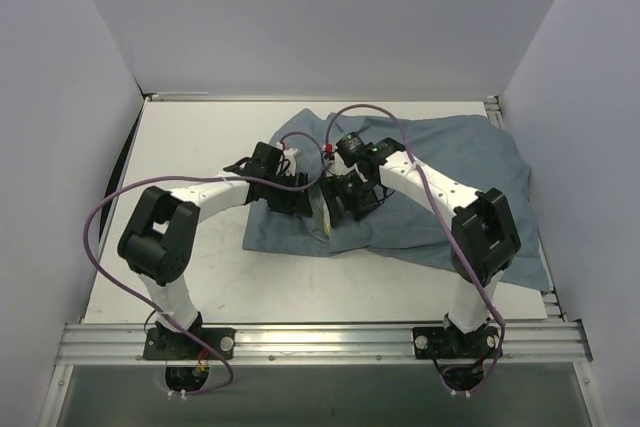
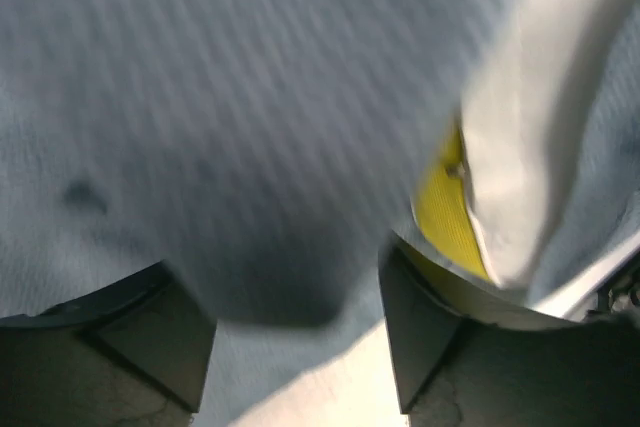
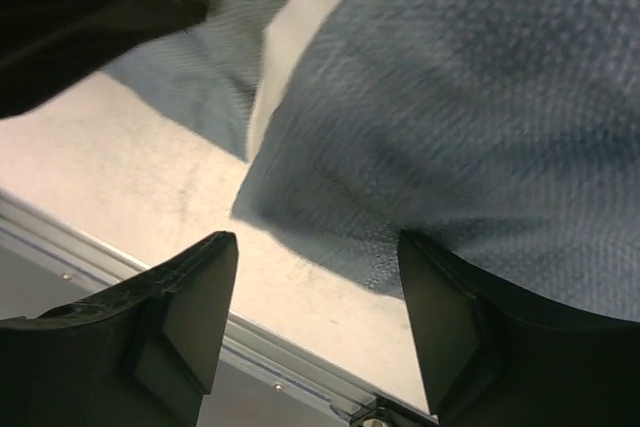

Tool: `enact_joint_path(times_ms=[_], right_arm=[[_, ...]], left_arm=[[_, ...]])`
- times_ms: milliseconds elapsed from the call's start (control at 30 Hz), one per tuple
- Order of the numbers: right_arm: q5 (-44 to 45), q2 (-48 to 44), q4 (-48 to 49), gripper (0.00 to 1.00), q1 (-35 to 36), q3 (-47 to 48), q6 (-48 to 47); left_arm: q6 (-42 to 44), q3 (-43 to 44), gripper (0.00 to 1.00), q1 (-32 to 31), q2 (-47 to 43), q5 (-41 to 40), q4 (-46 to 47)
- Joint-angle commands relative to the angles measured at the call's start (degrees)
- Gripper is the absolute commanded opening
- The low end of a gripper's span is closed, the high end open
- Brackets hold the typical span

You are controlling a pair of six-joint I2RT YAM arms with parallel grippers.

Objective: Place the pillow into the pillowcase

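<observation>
The grey-blue pillowcase lies crumpled across the middle and right of the table. Only a thin white and yellow sliver of the pillow shows at its middle, where the cloth parts. Both grippers meet there: my left gripper from the left, my right gripper from the right. In the left wrist view the left gripper stands open, with a fold of pillowcase sagging just beyond the fingers and the pillow's yellow band at the right finger. The right gripper is open over the middle of the pillowcase.
White walls close the table in on the left, back and right. A metal rail runs along the near edge and carries both arm bases. Purple cables loop over each arm. The pillowcase's right corner stops short of the near rail.
</observation>
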Motion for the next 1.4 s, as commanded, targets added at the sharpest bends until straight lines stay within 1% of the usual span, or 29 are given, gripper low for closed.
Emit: enact_joint_path(times_ms=[0, 33, 67, 100, 133, 167, 200, 233, 267, 300, 367, 400, 500, 533, 633, 700, 767, 833, 867, 933, 967, 1000, 1033, 1067, 1100, 1133, 1200, 1233, 1367], right_arm=[[3.5, 2.1, -0.8, 0.64, -1.6, -0.9, 0.6], [3.3, 2.2, -0.4, 0.63, -2.3, -1.1, 1.1], [3.1, 2.9, 0.7, 0.56, -2.6, -1.4, 1.3], [3.2, 3.2, 1.2, 0.53, -2.9, -1.4, 1.2], [2.9, 3.6, 1.8, 0.49, -4.0, -1.4, 1.5], [2.4, 4.4, 3.6, 0.39, -4.7, -1.2, 2.2], [0.7, 4.8, 4.7, 0.34, -5.5, -1.0, 2.9], [-0.3, 5.1, 5.9, 0.29, -6.4, -0.7, 3.7], [-1.0, 5.7, 8.7, 0.21, -8.1, -0.5, 5.5], [-2.2, 6.0, 9.9, 0.18, -9.0, 0.6, 6.4], [-3.0, 7.1, 12.4, 0.11, -10.5, 2.2, 8.0], [-2.9, 7.5, 13.0, 0.10, -10.7, 3.8, 9.0], [-2.2, 9.4, 15.7, 0.08, -10.8, 5.3, 10.5], [-1.6, 10.9, 16.4, 0.06, -10.7, 5.6, 10.9], [-1.0, 13.7, 17.5, 0.01, -10.3, 6.3, 12.9], [-0.9, 14.0, 17.6, 0.00, -8.6, 5.9, 12.8], [-1.7, 12.3, 17.7, 0.00, -7.0, 3.4, 12.2], [-2.6, 8.4, 18.1, 0.00, -4.6, -0.6, 11.3], [-5.0, 6.9, 18.1, 0.00, -4.4, -2.0, 11.3], [-6.5, 1.5, 18.3, 0.00, -4.5, -5.1, 11.5], [-7.9, -0.4, 18.1, 0.00, -4.8, -7.3, 10.8], [-9.1, -2.2, 17.9, 0.00, -5.2, -8.1, 10.4], [-10.1, -4.9, 15.9, 0.03, -6.5, -8.5, 10.3], [-12.1, -6.3, 14.7, 0.05, -6.9, -8.7, 9.3], [-12.7, -7.3, 13.5, 0.06, -7.2, -8.8, 8.7], [-13.3, -9.3, 11.4, 0.06, -7.3, -9.0, 8.0], [-14.9, -12.1, 10.4, 0.04, -7.3, -10.5, 6.1], [-15.5, -12.7, 10.0, 0.00, -7.3, -11.1, 5.7], [-17.9, -14.3, 9.9, 0.00, -7.3, -12.6, 3.5]], left_arm=[[-4.2, 4.2, 0.67, 0.2, 3.7, 0.6, 6.7], [-5.2, 3.3, 0.61, 0.5, 4.0, 1.8, 7.9], [-5.6, 2.5, 0.50, 0.6, 4.1, 5.3, 9.4], [-6.1, 2.1, 0.24, 0.7, 4.0, 6.9, 10.8], [-5.9, 2.0, 0.12, 0.7, 3.7, 8.6, 10.7], [-5.3, 1.2, 0.04, 0.7, 3.0, 10.7, 10.4], [-4.5, 0.7, 0.00, 0.9, 1.0, 13.7, 8.9], [-2.9, -0.1, 0.00, 1.1, -0.5, 15.4, 8.4], [-1.5, -1.3, 0.00, 1.4, -2.0, 17.1, 7.2], [-0.5, -1.7, 0.00, 1.7, -4.9, 20.3, 3.4], [2.1, -2.6, 0.00, 2.2, -7.6, 24.4, 0.5], [2.9, -3.0, 0.00, 2.8, -10.1, 28.7, -2.7], [6.3, -1.1, 0.00, 2.6, -13.5, 35.0, -8.8], [6.5, -0.5, 0.00, 2.3, -14.2, 38.9, -9.6], [4.6, 2.3, 0.00, 0.9, -15.4, 45.8, -10.4], [3.9, 5.6, 0.00, -0.5, -14.9, 47.7, -10.3], [3.7, 7.9, 0.00, -1.0, -14.1, 48.8, -9.7], [3.5, 10.4, 0.00, -0.8, -12.5, 47.2, -8.1], [3.2, 10.3, 0.00, -0.4, -11.5, 42.8, -6.5], [1.0, 9.1, 0.02, 2.0, -10.8, 38.4, -3.7], [1.3, 8.2, 0.10, 2.5, -10.3, 32.5, -3.6], [3.1, 7.6, 0.27, 3.1, -10.0, 30.4, -3.2], [4.5, 7.3, 0.40, 3.2, -9.7, 28.4, -3.3], [5.7, 7.5, 0.50, 3.0, -8.6, 26.4, -5.2], [7.0, 7.6, 0.54, 3.0, -7.9, 24.1, -6.2], [7.4, 7.8, 0.57, 3.2, -7.3, 24.3, -7.0], [8.5, 7.4, 0.57, 4.3, -7.5, 25.4, -8.5], [8.4, 6.8, 0.58, 5.1, -8.2, 26.0, -8.5], [7.3, 4.0, 0.57, 8.4, -13.4, 25.4, -5.5]])
